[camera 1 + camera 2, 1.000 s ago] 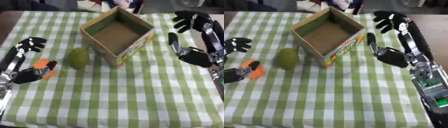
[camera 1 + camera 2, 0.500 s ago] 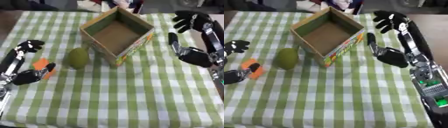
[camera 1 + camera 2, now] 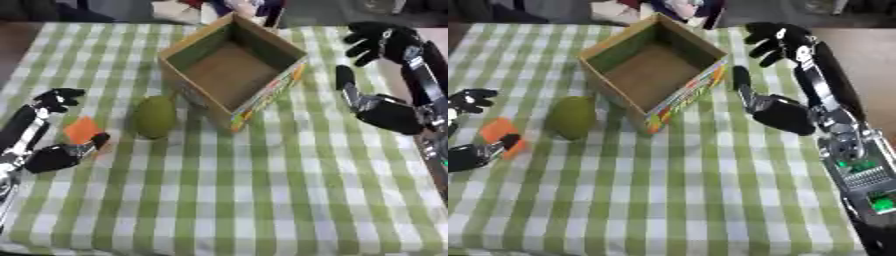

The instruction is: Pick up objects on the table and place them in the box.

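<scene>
Green pear-ish fruit (image 3: 155, 116) sits beside the box (image 3: 233, 65); my left hand (image 3: 54, 156) fingers spread around an orange block (image 3: 83, 130), right hand (image 3: 385, 112) fingers apart, worktop (image 3: 262, 200) near me open.

A counter (image 3: 262, 200) spreads across the whole view. The box (image 3: 232, 70) stands on its far middle part, turned cornerwise, mouth upward. Just left of the box's near-left wall a rounded fruit (image 3: 155, 116) lies on the counter, near the box but apart from it. Farther left, near the counter's left edge, lies a small flat piece (image 3: 82, 131). The left robot hand (image 3: 48, 127) sits around that piece, one part on its far side and one on its near side. The right robot hand (image 3: 385, 75) is to the right of the box, apart from it, near the counter's right edge.
</scene>
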`<action>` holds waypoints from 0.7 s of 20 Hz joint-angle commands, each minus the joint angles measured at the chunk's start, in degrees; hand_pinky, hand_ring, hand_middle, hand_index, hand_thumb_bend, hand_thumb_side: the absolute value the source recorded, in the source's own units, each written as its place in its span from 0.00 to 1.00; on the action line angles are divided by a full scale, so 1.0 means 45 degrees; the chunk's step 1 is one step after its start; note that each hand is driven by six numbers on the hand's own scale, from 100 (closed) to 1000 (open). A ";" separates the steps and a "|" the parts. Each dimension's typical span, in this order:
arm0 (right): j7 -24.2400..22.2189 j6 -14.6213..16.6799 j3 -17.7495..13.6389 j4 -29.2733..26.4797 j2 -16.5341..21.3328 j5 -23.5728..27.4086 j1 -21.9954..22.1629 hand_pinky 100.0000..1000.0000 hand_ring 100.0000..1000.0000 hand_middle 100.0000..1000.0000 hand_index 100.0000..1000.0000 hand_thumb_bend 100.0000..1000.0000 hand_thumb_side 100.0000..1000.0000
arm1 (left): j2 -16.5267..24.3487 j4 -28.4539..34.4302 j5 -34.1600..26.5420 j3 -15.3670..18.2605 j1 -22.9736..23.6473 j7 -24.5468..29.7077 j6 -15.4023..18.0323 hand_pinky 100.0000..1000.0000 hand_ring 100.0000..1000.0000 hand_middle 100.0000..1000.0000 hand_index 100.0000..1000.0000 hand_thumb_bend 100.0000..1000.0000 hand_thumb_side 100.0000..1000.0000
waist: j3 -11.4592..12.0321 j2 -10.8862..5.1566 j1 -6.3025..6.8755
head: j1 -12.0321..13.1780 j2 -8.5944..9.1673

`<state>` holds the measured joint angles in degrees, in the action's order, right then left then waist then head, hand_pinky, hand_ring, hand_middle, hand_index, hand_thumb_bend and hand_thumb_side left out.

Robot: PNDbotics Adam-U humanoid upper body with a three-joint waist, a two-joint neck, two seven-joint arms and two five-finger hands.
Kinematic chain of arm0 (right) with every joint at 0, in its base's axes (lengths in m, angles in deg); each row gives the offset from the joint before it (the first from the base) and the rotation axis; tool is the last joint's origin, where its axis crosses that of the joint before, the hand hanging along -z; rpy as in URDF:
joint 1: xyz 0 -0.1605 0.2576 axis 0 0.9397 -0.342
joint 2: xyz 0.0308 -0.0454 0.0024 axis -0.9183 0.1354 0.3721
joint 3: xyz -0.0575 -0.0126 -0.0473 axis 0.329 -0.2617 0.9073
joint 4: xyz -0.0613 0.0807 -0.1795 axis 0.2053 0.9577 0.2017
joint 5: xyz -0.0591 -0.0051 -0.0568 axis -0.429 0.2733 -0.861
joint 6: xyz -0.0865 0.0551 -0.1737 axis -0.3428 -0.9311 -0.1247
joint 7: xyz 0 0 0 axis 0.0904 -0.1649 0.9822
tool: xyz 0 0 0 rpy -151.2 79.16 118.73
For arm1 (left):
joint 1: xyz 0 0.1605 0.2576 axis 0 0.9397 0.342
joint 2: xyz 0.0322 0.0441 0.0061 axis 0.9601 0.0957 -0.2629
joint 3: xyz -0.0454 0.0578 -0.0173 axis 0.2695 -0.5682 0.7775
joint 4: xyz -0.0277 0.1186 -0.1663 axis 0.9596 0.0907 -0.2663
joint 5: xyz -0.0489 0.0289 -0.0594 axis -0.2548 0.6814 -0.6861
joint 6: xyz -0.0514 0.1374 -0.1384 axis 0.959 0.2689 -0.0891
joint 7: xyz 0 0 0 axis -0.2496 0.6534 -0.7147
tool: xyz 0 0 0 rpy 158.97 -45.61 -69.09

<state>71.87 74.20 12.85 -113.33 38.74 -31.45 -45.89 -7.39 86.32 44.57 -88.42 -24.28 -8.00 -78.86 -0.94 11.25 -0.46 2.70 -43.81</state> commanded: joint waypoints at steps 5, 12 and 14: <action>-0.0028 0.0026 -0.0142 -0.0227 0.0263 0.0016 -0.0074 0.54 0.63 0.66 0.84 0.05 0.30 | 0.0452 -0.0357 0.0112 0.0187 -0.0181 0.0179 -0.0253 0.77 0.79 0.81 0.89 0.50 0.51 | -0.0010 -0.0136 0.0035 | -0.0007 -0.0067; -0.0024 0.0036 -0.0149 -0.0225 0.0261 0.0024 -0.0068 0.54 0.63 0.66 0.84 0.06 0.29 | 0.0430 -0.0751 0.0266 0.0220 -0.0214 0.0159 -0.0467 0.77 0.79 0.81 0.89 0.50 0.51 | -0.0024 -0.0130 0.0038 | -0.0004 -0.0067; -0.0025 0.0040 -0.0150 -0.0224 0.0259 0.0026 -0.0063 0.54 0.63 0.66 0.84 0.05 0.30 | 0.0431 -0.0854 0.0307 0.0238 -0.0218 0.0141 -0.0528 0.77 0.79 0.81 0.89 0.50 0.51 | -0.0027 -0.0129 0.0041 | -0.0003 -0.0067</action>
<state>71.82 74.25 12.85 -113.33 38.74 -31.45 -45.64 -7.38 82.18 45.65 -88.10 -24.51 -7.28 -80.95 -1.03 11.31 -0.46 2.70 -43.82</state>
